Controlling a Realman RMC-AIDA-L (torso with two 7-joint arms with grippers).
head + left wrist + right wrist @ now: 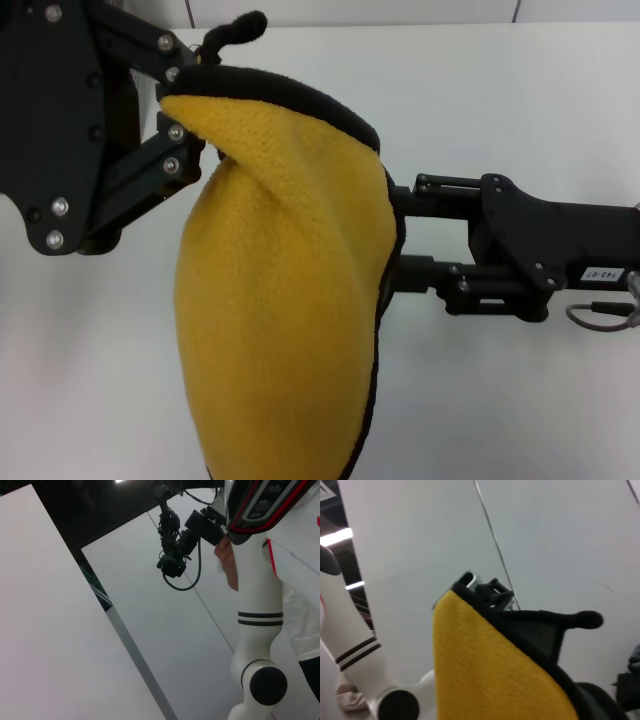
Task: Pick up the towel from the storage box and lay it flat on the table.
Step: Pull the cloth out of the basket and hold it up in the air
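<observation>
The towel (280, 300) is held aloft by the left arm. The left tool (185, 95) is clamped on the black-edged top corner of the cloth at the upper left of the head view, its linkage folded in against the fabric. The right tool (392, 235) is reached in from the right, and its tips are hidden behind the far edge of the cloth; it is not closed on that edge. In the right wrist view the yellow fleece and its black edging (530, 630) are seen just in front of the camera, with a small black loop (585, 620) standing out from the edge.

From the held corner the cloth hangs downward in a twisted, cone-like drape, with the lower end passing out of the bottom of the head view. The white worktop (520, 110) lies beneath and behind it. The storage box is not seen in any view.

The lifting step is judged to be done, and the spreading step to be in hand. For the next move, a firm grip on a second corner is called for; the two corners would then need to be drawn apart until the twist is taken out, and the cloth lowered so that it is laid flat on the worktop without folding under itself.
</observation>
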